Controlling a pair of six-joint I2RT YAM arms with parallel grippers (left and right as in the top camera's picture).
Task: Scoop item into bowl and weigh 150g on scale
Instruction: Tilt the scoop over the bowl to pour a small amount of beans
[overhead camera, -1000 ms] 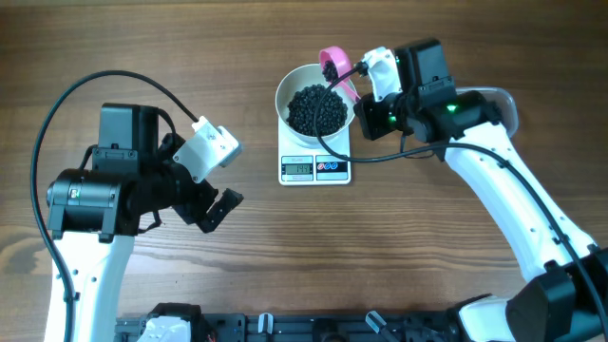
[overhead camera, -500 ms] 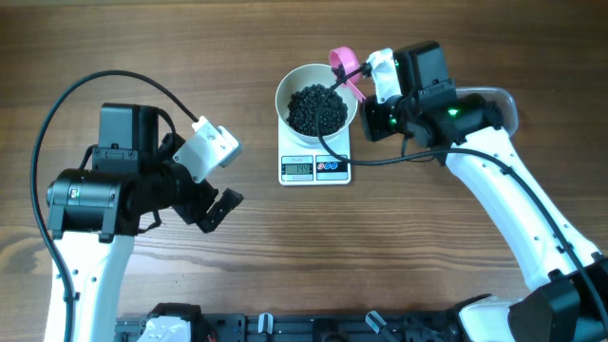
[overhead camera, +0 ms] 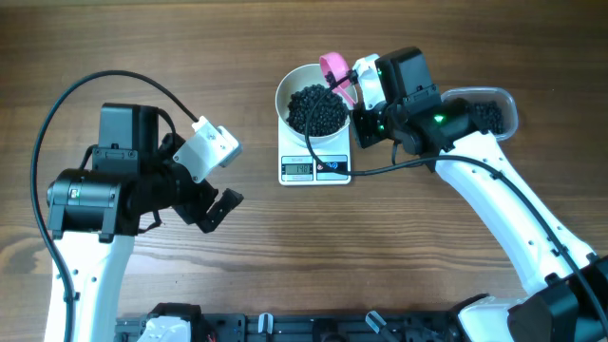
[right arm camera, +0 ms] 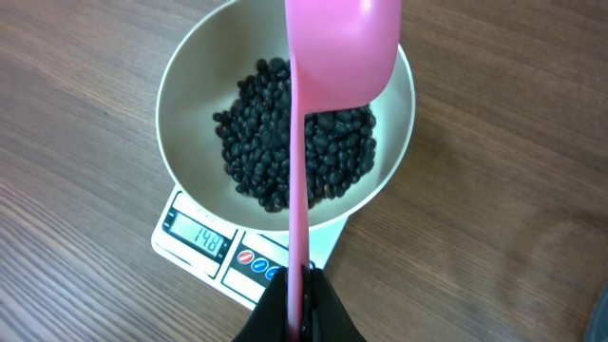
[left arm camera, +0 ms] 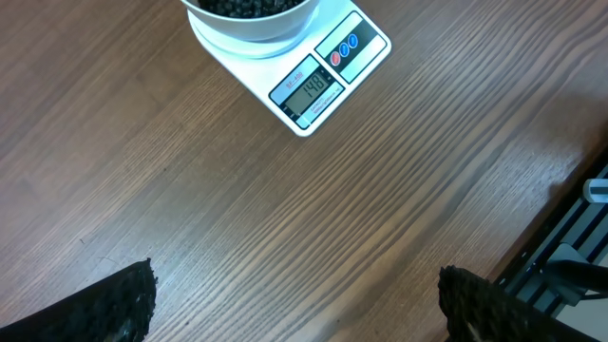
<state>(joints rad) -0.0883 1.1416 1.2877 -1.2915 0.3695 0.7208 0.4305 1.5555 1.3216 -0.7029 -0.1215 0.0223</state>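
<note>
The left arm sits folded on the near left side of the table (overhead camera: 123,38), well apart from the scale. The left end effector (left arm camera: 296,313) points down at the wood. Its two fingers (left arm camera: 119,304) are spread wide apart with nothing between them. The right arm reaches from the near right corner up and across toward the middle. The right end effector (overhead camera: 361,85) is squeezed tight on the handle of a pink spoon (overhead camera: 332,66), just beside the bowl.

The scale (overhead camera: 314,167) sits in the middle of the table, with its display on the near side. The white bowl (overhead camera: 283,95) stands on top of it. The black beans (overhead camera: 317,110) lie in a heap inside the bowl. The round end of the spoon hangs over the bowl's far edge. Farther right, behind the right arm, a clear tub (overhead camera: 508,100) holds more beans.

The overhead view shows both arms and the tub, but the display is small there. The left wrist view shows the display reading 148 and only the bowl's near edge. The right wrist view shows the same number and the thin spoon handle going up over the beans.

Half a second ago the right end effector was farther right, and the arm hid more of the tub. The left arm has not moved.
</note>
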